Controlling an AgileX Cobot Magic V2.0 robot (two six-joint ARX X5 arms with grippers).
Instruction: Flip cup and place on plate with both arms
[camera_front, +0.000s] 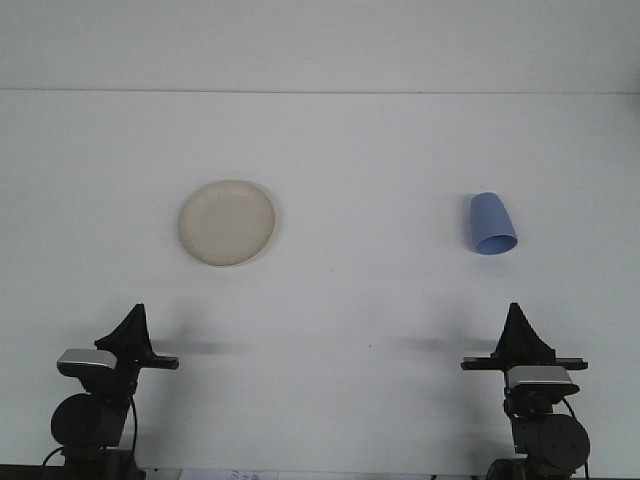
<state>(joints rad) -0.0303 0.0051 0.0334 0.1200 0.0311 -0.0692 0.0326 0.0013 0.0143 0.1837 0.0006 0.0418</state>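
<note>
Presently I log: table (350, 300), white; plate (228, 222), left of centre, bare; cup (492, 224), blue, at right, lying tilted, untouched; left gripper (133, 325) and right gripper (517, 325), bottom corners, holding nothing, fingers closed. Nothing begun yet.

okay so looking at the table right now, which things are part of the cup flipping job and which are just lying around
Part of the job:
blue cup, far right side of the table
cream plate, left of centre, nothing on it
left hand
right hand

Just lying about:
nothing; only the white table itself
</note>
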